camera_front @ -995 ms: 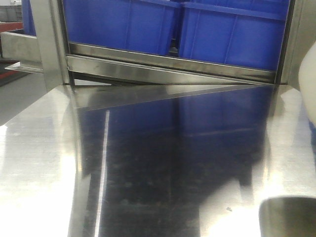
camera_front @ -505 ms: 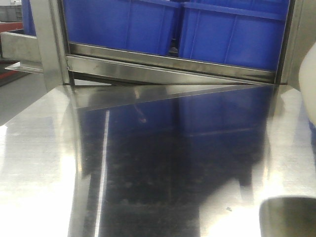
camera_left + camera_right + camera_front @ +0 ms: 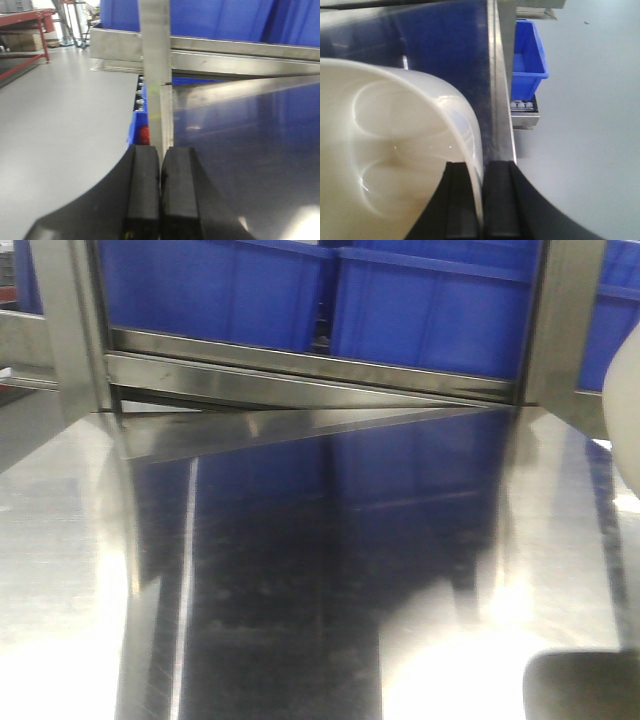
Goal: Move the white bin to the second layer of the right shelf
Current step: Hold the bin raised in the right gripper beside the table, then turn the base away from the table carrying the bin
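Currently: right pincer [image 3: 481, 200] clamped on white bin [image 3: 395, 150] rim, bin spreading left of it. Empty left pincer [image 3: 160, 192] pressed closed. Front view: rack posts [image 3: 65, 330] have slid leftward; robot likely swinging rightward, shelfward.

The surface [image 3: 300, 570] is polished steel, mirror-bright, with blue reflections and faint smudges. At 12 o'clock the blue crates [image 3: 430, 310] are smooth plastic with a dull sheen, above a brushed steel rail [image 3: 300, 370]. The white bin [image 3: 395, 150] is glossy cream plastic — smooth throughout. The jaws of the left gripper [image 3: 160, 165] and right gripper [image 3: 482, 175] are matt black; the floor [image 3: 60, 125] is smooth grey.
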You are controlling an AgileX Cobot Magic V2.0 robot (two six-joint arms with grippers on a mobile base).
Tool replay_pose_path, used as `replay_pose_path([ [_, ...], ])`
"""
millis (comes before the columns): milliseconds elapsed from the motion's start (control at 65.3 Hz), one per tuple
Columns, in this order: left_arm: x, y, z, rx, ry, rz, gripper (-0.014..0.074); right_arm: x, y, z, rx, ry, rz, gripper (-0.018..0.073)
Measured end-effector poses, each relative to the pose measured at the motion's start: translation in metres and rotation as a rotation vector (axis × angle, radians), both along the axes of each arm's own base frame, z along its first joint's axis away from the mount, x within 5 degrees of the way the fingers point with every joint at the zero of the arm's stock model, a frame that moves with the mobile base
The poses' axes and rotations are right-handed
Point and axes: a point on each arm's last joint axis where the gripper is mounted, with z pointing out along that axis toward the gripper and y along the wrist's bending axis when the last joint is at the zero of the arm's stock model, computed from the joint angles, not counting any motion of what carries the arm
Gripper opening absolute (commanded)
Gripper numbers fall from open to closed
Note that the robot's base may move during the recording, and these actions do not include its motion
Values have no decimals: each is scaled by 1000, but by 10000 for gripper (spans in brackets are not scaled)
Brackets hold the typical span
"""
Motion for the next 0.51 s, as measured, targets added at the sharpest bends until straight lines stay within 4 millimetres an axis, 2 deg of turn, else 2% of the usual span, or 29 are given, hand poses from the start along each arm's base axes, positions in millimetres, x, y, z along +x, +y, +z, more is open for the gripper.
replay_pose_path([
  [505,0,0,0,0,0,0,85,0,0,0,0,0,0,76],
])
